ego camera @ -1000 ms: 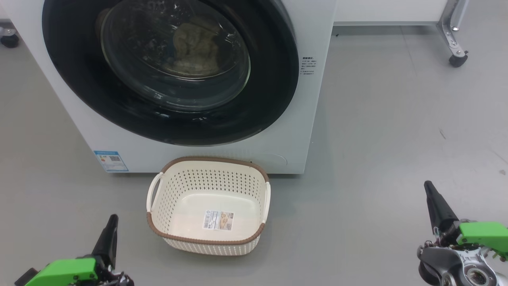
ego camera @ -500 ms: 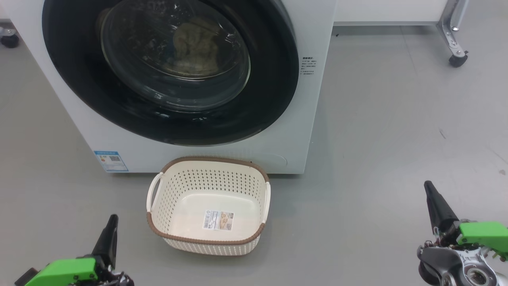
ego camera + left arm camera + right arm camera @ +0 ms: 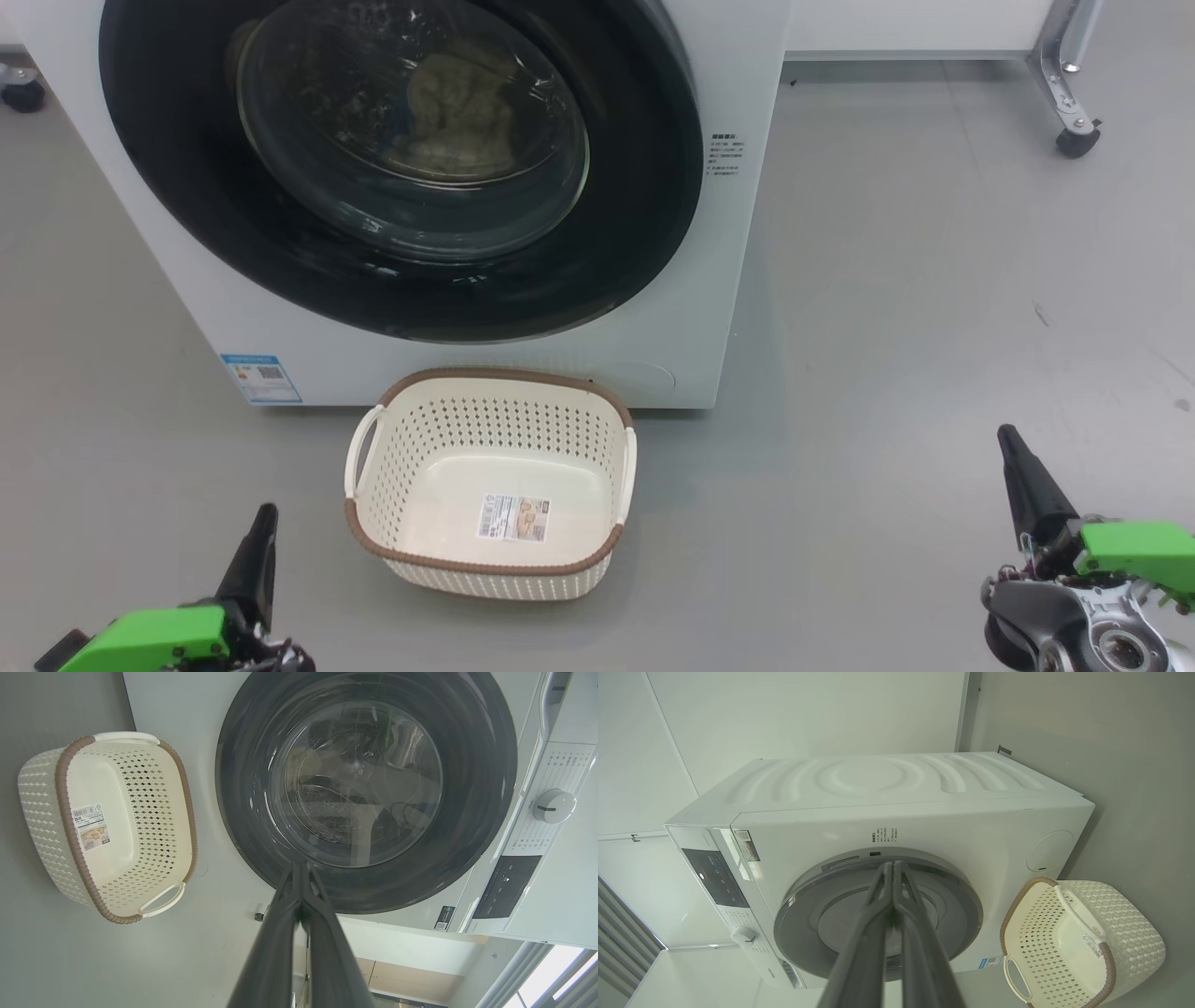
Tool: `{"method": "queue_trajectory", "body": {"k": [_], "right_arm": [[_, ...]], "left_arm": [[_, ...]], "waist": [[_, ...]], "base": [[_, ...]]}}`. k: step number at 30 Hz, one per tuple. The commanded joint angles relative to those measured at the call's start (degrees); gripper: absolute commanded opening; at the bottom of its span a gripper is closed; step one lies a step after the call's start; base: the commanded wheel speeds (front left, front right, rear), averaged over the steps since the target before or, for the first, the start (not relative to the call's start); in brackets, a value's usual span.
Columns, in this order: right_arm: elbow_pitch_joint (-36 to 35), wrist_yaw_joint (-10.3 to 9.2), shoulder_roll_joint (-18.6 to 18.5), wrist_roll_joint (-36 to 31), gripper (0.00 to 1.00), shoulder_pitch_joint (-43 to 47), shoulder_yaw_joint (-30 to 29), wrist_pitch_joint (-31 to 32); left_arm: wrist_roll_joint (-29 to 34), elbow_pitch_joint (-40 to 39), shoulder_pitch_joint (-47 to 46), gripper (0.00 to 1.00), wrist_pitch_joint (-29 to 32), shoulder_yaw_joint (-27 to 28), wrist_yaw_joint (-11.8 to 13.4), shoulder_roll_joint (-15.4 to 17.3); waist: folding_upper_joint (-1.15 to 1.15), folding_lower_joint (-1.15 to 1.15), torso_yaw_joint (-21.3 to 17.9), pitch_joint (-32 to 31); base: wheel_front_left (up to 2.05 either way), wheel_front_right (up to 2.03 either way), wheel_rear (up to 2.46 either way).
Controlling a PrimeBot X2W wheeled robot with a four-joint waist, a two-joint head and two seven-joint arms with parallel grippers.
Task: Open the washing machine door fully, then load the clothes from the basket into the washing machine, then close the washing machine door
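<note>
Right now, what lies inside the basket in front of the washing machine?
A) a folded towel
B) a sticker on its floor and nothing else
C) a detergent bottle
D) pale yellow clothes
B: the head view looks down into the basket, whose floor carries just the sticker; the clothes sit behind the glass of the shut washing machine door.

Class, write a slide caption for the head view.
Empty cream perforated plastic basket before a white washing machine, its round black door shut, pale clothes inside.
</note>
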Motion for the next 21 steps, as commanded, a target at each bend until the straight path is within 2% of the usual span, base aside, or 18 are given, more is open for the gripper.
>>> {"method": "queue_trajectory", "body": {"k": [1, 21], "right_arm": [[-1.7, -0.05, -1.3, 0.4, 0.00, -3.6, 1.2, 0.3], [-1.7, -0.05, -1.3, 0.4, 0.00, -3.6, 1.2, 0.3]], "left_arm": [[-0.1, -2.1, -2.9, 0.00, 0.4, 2.3, -0.4, 0.5], [0.0, -2.1, -2.9, 0.00, 0.5, 2.3, -0.4, 0.5]], "waist": [[0.00, 0.00, 0.0, 0.0], [0.00, 0.00, 0.0, 0.0]], "base": [[0.00, 0.00, 0.00], [0.00, 0.00, 0.00]]}}
